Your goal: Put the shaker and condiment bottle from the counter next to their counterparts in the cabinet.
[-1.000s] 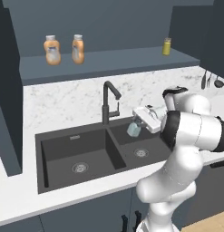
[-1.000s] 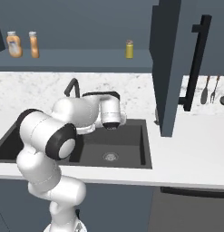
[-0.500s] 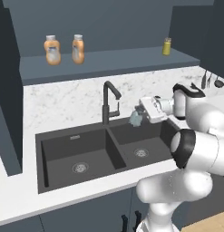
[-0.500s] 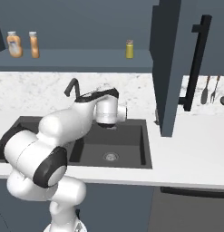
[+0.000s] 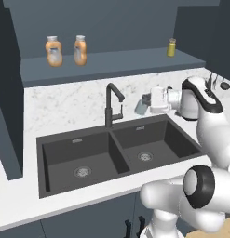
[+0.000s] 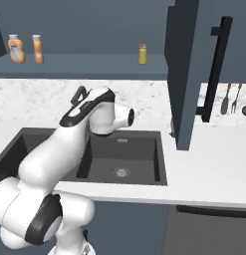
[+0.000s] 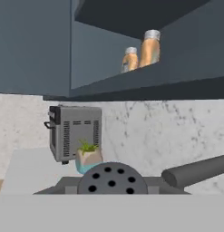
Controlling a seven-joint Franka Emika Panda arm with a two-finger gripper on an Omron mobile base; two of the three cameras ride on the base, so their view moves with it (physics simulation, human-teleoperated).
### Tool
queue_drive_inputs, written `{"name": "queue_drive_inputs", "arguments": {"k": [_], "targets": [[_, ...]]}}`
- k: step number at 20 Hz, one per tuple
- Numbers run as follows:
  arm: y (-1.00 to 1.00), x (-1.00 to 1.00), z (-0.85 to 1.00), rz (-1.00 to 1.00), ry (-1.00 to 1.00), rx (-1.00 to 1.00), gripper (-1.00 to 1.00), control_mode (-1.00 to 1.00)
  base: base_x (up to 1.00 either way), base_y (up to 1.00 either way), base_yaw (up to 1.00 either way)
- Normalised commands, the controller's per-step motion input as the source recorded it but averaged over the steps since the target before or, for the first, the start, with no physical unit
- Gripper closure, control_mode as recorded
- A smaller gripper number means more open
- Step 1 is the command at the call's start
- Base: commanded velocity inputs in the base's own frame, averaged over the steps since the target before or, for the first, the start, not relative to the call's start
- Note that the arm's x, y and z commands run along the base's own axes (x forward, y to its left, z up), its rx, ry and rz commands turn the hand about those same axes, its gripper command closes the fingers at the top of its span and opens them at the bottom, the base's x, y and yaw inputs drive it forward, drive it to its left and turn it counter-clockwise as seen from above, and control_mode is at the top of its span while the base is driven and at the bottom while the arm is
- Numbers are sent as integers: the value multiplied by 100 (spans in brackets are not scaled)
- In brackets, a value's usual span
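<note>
Holding the shaker (image 5: 142, 105) out sideways over the sink (image 5: 79, 158), the gripper (image 5: 147, 103) sits just right of the faucet (image 5: 112, 103) in the left base view, jaws closed on the pale body. Above on the cabinet shelf (image 5: 111, 65) stand two orange bottles (image 5: 80, 50) side by side at the left, and the yellow-green shaker (image 5: 171, 47) well apart at the right.

From the right base view, the arm's own wrist hides the gripper. The yellow shaker (image 6: 142, 54) stands alone mid-shelf, the bottles (image 6: 38, 48) far left, and the open door (image 6: 186, 74) with its bar handle (image 6: 216, 69) juts out to the right.

Looking along the hand, the shaker's dark perforated cap (image 7: 112, 180) faces the camera at the bottom, with the faucet spout (image 7: 195, 171) just beside it (whether they touch is hard to say). Both bottles (image 7: 149, 49) show up on the shelf, and a toaster (image 7: 75, 132) and small plant (image 7: 88, 156) sit on the counter (image 7: 27, 170) beyond.

The risks, as I judge them: lifting from here could clip the spout or the shelf's front edge, and a shaker held sideways must be righted before release, or it rolls off into the sink.
</note>
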Motion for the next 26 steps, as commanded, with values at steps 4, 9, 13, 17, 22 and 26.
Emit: {"name": "queue_drive_inputs", "arguments": {"k": [4, 9, 13, 17, 22, 26], "targets": [[0, -6, 65, -24, -4, 0, 100, -100, 0, 0, 0], [0, -9, 74, -25, -6, 0, 100, -100, 0, 0, 0], [0, -17, 69, -24, -7, 0, 100, -100, 0, 0, 0], [-2, -19, 67, -22, -5, 0, 100, -100, 0, 0, 0], [-14, -7, 59, -14, -1, 0, 100, -100, 0, 0, 0], [-17, 8, 50, -13, 0, 0, 100, -100, 0, 0, 0]]}}
